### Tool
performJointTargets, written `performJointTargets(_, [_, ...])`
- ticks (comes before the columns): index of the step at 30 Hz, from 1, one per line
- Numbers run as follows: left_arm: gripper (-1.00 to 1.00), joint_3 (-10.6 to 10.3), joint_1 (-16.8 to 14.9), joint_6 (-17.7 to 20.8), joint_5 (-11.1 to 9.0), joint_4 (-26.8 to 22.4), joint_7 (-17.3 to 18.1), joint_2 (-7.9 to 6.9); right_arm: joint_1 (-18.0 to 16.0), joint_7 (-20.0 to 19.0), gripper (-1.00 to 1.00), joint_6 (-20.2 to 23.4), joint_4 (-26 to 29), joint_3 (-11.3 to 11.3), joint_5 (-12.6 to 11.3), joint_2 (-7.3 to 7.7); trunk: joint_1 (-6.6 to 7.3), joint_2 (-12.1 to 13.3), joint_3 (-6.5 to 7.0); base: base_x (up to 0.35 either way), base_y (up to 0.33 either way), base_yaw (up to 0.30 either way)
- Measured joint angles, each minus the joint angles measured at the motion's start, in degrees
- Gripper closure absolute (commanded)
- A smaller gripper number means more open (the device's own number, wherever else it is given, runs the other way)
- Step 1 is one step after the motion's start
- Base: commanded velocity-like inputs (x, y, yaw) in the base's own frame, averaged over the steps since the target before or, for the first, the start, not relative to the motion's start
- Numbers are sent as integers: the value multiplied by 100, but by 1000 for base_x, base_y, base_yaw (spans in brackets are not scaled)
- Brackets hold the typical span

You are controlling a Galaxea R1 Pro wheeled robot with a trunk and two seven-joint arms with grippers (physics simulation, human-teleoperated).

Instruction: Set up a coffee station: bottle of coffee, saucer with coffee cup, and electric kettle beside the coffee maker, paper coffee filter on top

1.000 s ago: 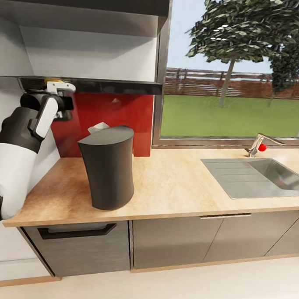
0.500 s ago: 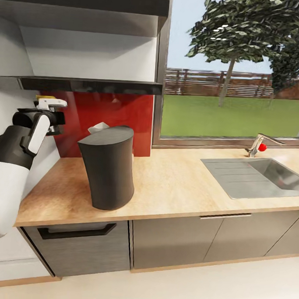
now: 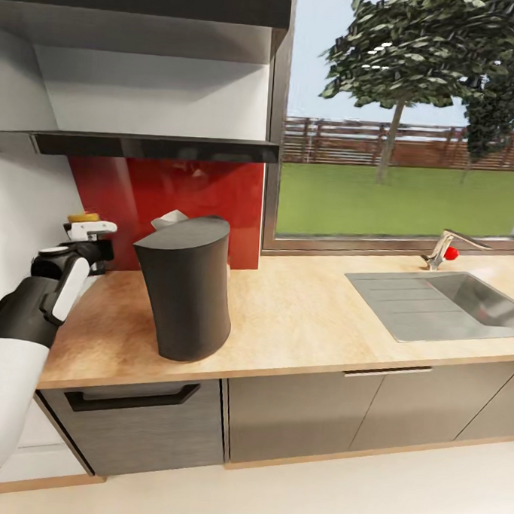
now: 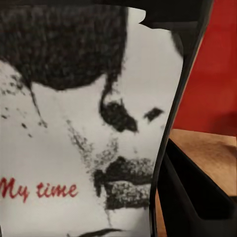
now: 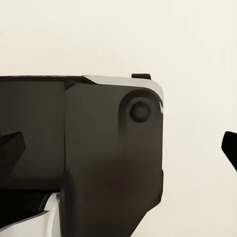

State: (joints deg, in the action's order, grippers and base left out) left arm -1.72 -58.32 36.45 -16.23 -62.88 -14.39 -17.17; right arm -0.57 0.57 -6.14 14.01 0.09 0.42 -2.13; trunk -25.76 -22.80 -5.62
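Since one second ago the left gripper point(image 3: 88, 237) has descended from the kitchen shelf point(image 3: 153, 146) to just above the kitchen countertop point(image 3: 299, 312), clamped on the bottle of coffee point(image 4: 84, 148); its tan cap shows above the fingers. The bottle hangs at ten o'clock of the coffee maker point(image 3: 186, 287), near it. Judgement: set-down is imminent. Count: one coffee maker, one bottle, one paper coffee filter point(image 3: 168, 220) behind the maker. The right gripper's state cannot be told.

kitchen | wood countertop point(image 3: 299, 312) | sink point(image 3: 443, 304) | tap point(image 3: 443, 250) | cabinets point(image 3: 309, 414)
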Motion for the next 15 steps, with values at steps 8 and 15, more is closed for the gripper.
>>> performJointTargets(8, [100,-15,419,-462,-17,39,5,-76,0,4,-100,-9,0,0,-2,9,0,0,0,0,0,0])
performJointTargets(15, [100,-27,726,-527,-18,37,35,-77,0,5,-100,-10,7,0,-6,12,0,0,0,0,0,0])
